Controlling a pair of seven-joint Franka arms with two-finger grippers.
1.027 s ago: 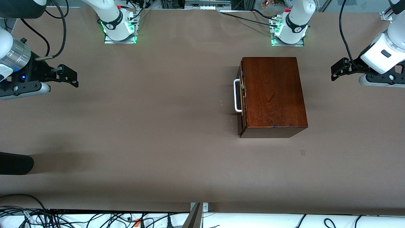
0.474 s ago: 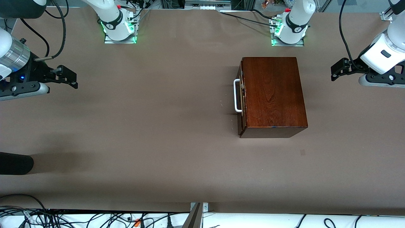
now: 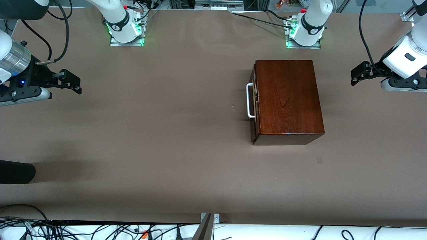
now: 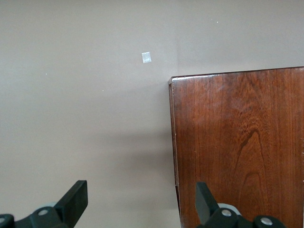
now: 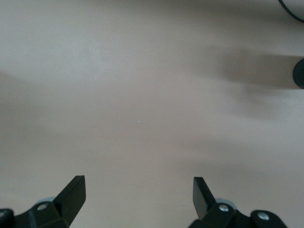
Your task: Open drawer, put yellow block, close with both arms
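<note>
The dark reddish-brown wooden box (image 3: 288,100) stands on the table toward the left arm's end. Its drawer (image 3: 255,103) is almost fully in, with the white bar handle (image 3: 249,101) facing the right arm's end. The box top also shows in the left wrist view (image 4: 242,142). The yellow block is out of view. My left gripper (image 3: 356,74) is open and empty, up in the air over the table at the left arm's end, apart from the box. My right gripper (image 3: 72,81) is open and empty over the table at the right arm's end.
A black rounded object (image 3: 15,171) lies at the table's edge at the right arm's end, nearer the front camera. A small pale square mark (image 3: 319,160) is on the table near the box, also in the left wrist view (image 4: 147,57). Cables hang along the front edge.
The left gripper has drawn slightly away from the box toward its end of the table. The right gripper has barely moved. The box has not moved.
</note>
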